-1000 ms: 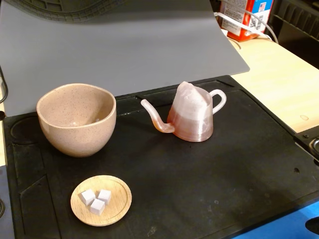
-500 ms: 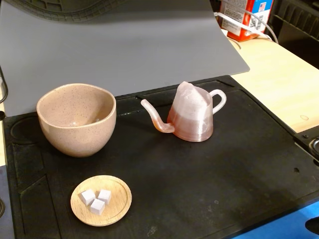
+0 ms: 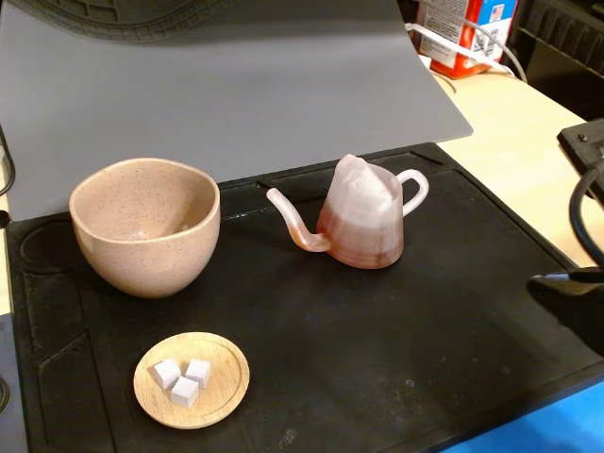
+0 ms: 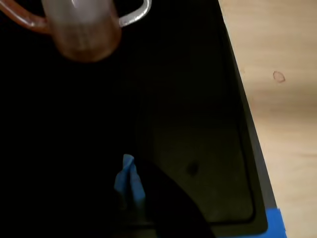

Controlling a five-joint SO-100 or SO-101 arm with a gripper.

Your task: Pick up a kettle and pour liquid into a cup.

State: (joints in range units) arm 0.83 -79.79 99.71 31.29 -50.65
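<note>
The pale-pink ridged kettle (image 3: 363,215) stands upright mid-mat, spout to the left and white loop handle to the right. Its lower part is a darker orange-pink. The speckled beige-pink cup (image 3: 146,226) stands to its left, apart from the spout tip. My gripper (image 3: 552,283) shows only as a dark shape at the right edge, well right of and nearer than the kettle. The wrist view has the kettle (image 4: 86,29) at top left and a dark finger with a blue tip (image 4: 130,178) at the bottom. How the jaws stand is not visible.
A black mat (image 3: 377,359) covers the table. A round wooden dish (image 3: 226,387) with three white cubes lies in front of the cup. A grey board (image 3: 236,85) leans behind. Bare wood (image 3: 528,151) and a red carton (image 3: 462,38) are on the right.
My arm and its cable have come into the fixed view from the right edge. The kettle, cup and dish have not moved.
</note>
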